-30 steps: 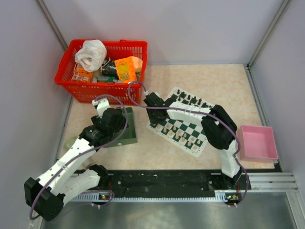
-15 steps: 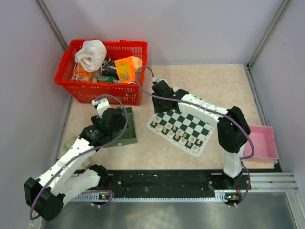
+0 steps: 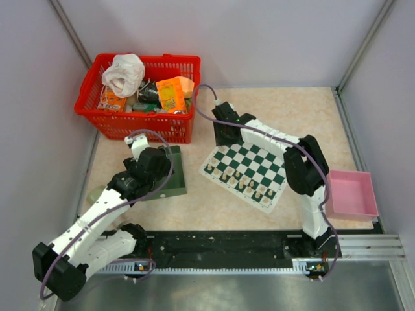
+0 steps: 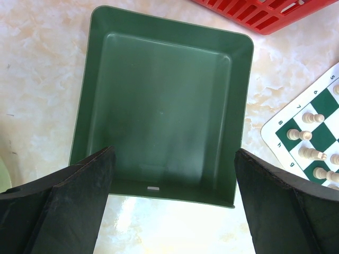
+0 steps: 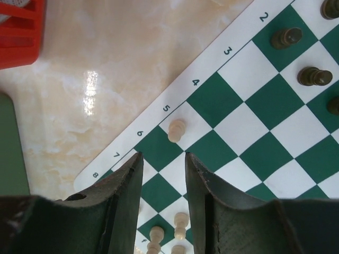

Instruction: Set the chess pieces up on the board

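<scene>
Cream pawn (image 5: 176, 129) sits at the board (image 5: 265, 100) edge just beyond my right pincer (image 5: 163, 157), narrowly parted and empty; my left pincer (image 4: 175, 152) gapes wide above the green tray (image 4: 164, 79).

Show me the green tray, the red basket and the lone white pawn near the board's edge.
green tray (image 4: 159, 106): left wrist view, bare floor of the tray.
red basket (image 3: 117, 127): top external view, its front wall.
white pawn (image 5: 177, 128): right wrist view, its rounded head.
</scene>
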You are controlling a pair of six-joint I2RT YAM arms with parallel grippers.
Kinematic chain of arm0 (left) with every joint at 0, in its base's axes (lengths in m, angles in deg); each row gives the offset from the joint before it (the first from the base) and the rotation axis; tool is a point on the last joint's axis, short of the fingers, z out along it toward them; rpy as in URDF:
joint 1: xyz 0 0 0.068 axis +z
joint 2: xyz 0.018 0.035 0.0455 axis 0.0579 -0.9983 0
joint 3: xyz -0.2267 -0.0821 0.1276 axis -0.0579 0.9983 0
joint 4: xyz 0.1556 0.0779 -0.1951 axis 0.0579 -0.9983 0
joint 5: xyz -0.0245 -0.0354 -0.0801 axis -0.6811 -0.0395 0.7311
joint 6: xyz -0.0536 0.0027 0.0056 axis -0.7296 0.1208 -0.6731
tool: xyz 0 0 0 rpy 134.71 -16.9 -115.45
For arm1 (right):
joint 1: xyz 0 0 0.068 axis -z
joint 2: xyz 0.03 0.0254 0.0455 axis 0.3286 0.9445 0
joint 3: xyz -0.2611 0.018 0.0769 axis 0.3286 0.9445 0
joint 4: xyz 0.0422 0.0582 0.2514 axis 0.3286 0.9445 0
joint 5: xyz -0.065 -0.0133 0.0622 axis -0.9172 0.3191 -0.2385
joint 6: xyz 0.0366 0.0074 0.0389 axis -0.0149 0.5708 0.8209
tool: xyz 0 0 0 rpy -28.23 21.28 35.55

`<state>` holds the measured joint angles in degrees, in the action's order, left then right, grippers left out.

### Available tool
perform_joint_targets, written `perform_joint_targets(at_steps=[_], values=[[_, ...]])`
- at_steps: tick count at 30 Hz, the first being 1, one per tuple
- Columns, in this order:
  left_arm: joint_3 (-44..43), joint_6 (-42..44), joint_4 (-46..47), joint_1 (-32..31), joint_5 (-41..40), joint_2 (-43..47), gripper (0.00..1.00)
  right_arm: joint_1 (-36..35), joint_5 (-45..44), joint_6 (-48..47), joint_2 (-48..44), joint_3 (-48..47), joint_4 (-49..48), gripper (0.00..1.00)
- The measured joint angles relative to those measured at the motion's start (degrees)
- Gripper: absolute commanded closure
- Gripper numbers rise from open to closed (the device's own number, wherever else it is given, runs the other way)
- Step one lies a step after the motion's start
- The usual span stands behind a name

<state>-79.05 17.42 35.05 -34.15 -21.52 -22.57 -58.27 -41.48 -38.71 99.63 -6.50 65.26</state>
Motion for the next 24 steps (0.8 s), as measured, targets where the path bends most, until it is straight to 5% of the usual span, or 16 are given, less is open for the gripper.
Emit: perform_joint_targets(at_steps=[24], values=[[0.00,0.24,-0.20,0.04,-0.02,-0.04,0.01,0.39,0.02,-1.73,6.01,-2.78,1.33,0.73]])
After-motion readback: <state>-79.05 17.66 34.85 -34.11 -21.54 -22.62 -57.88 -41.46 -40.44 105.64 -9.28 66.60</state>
